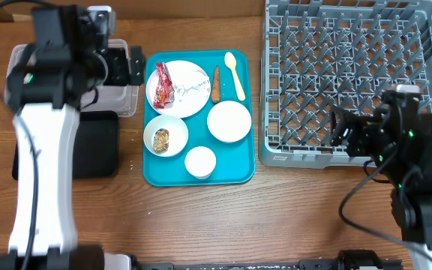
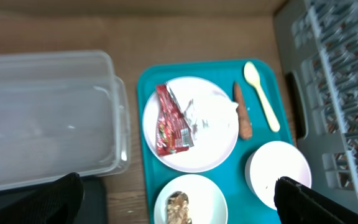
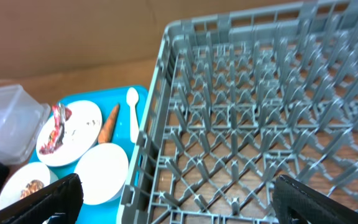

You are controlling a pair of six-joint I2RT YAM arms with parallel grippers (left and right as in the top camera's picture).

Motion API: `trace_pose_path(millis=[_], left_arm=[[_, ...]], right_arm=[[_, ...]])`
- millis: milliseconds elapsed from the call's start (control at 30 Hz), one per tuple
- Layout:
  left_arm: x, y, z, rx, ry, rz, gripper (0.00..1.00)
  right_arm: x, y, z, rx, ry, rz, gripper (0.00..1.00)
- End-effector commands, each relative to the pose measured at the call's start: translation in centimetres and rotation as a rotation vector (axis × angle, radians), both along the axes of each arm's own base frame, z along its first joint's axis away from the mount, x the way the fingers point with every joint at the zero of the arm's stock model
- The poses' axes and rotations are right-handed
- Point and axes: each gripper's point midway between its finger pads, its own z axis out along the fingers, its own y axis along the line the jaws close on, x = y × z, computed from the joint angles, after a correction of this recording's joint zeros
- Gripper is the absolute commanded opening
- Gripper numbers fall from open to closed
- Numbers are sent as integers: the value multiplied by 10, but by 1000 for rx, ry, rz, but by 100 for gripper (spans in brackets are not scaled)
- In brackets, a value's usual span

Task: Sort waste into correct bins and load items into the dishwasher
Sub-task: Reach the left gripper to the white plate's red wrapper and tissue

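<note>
Centrally, teal tray (image 1: 235, 166), wrapper (image 1: 162, 84) on plate (image 1: 191, 95) (red), lump (image 1: 162, 139) in bowl (image 1: 178, 127)

The serving tray (image 1: 235, 174) lies between the dish rack (image 1: 351, 75) on its right and the tub (image 2: 42, 118) and shallow tray (image 1: 96, 142) on its left, bearing the plate (image 1: 190, 94), wrapper (image 1: 162, 84) on it, beside the carrot piece (image 1: 216, 85) and spoon (image 1: 235, 73).

The left arm (image 1: 42, 161) has a long white link and black joints; the right arm (image 1: 415, 161) is black with green lights.
</note>
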Motion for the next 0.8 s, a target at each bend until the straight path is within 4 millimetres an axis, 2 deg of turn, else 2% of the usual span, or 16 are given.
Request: trace_pose_path(millis=[0, 67, 133, 400, 467, 600, 767], left_arm=[[15, -22, -22, -113, 68, -48, 100], [23, -36, -37, -157, 93, -130, 100], [28, -42, -52, -125, 114, -161, 100], [48, -48, -122, 240, 213, -23, 100], [55, -54, -138, 260, 223, 1, 100], [69, -53, -173, 246, 260, 85, 91], [80, -56, -216, 177, 314, 96, 90]], right_arm=[[5, 5, 3, 15, 9, 24, 100], [7, 7, -4, 22, 40, 35, 100], [7, 10, -10, 31, 67, 49, 100], [5, 12, -22, 39, 117, 59, 100], [5, 12, -23, 40, 123, 59, 100], [2, 12, -28, 40, 146, 58, 100], [3, 12, -37, 41, 184, 57, 100]])
